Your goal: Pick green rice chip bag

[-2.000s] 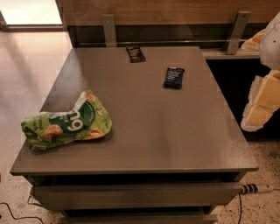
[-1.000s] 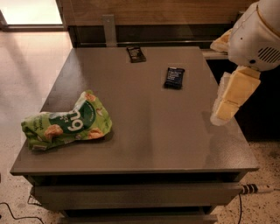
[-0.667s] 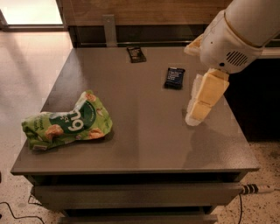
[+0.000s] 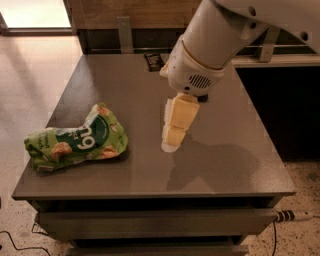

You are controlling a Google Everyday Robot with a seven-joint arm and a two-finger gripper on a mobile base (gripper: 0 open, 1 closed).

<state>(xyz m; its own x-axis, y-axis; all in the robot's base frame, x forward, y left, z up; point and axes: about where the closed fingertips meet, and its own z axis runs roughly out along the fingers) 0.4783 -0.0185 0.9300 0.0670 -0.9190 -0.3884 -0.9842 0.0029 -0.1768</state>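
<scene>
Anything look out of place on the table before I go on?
Nothing spilled or damaged. The green rice chip bag lies crumpled near the table's front-left edge; the gripper hangs mid-table, right of it.

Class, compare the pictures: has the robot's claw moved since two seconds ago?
Yes. The claw has swung left from the right edge of the table toward the green rice chip bag.

Light: dim and warm, brightest on the floor point(image 4: 35, 15) at top left.
Shadow: the gripper point(image 4: 171, 141), hanging over the middle of the table point(image 4: 100, 80), throws a dark patch to its right.
Sheen: faint, on the green rice chip bag point(image 4: 75, 140).
</scene>
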